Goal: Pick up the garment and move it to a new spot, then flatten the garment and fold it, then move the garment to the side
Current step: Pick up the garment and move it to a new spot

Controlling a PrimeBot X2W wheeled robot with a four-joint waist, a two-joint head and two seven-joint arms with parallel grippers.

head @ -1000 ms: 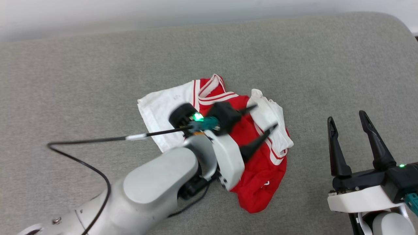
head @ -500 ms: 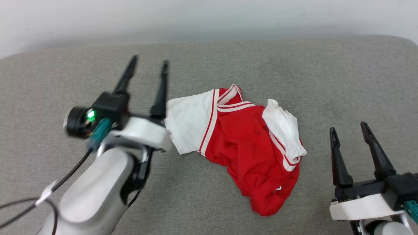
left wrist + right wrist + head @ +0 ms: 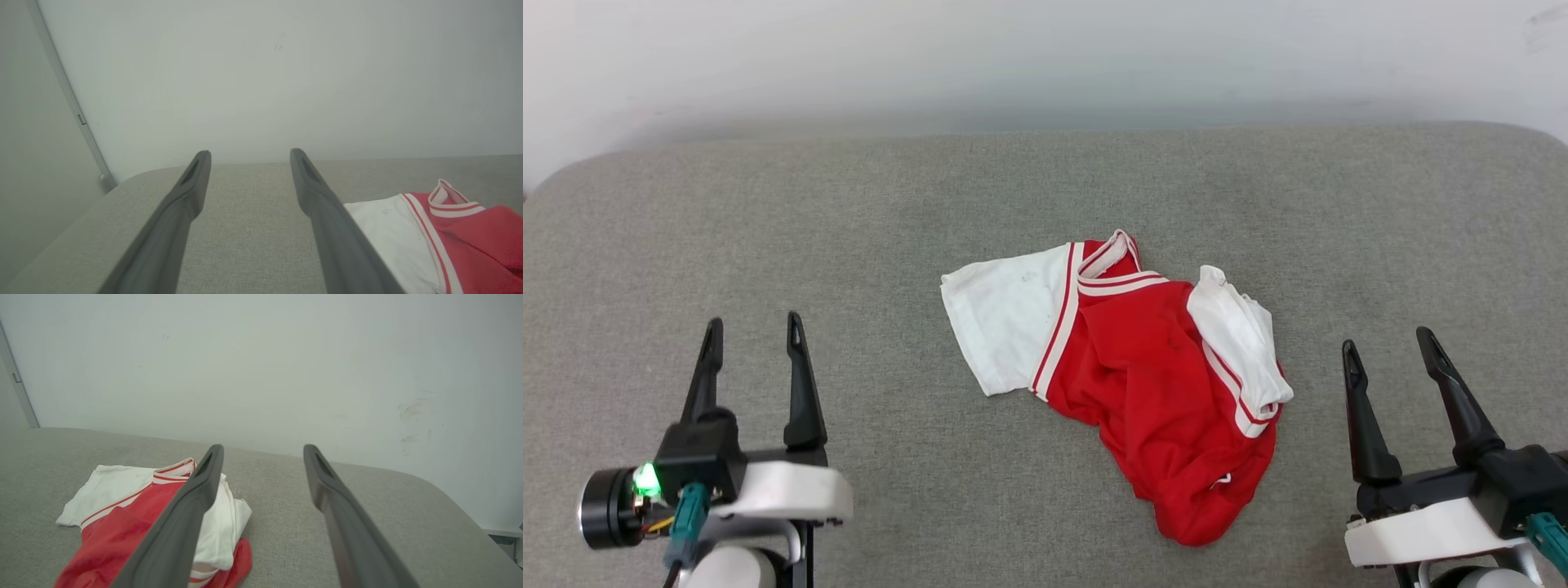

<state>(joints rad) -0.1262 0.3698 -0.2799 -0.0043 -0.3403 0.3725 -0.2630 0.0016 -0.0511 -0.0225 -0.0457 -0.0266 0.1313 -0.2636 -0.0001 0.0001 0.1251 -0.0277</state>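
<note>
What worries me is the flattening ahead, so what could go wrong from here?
1. The garment lies crumpled with one white sleeve bunched over the red body; a pinch there may catch several layers and keep it from spreading flat.
2. The left hand and right hand stand open, apart from it; pulling one side alone may drag it across the grey cushion.

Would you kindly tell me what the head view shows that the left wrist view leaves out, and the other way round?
Of the two, the head view brings the right gripper, open beside the garment, and that garment's whole crumpled outline, with its bunched right-hand sleeve and red lower end. The left wrist view brings a grey strip running down the wall towards the rounded corner of the grey padded surface. Both share the left gripper, open and empty, the flat white sleeve, the striped collar, the surface and the wall.
</note>
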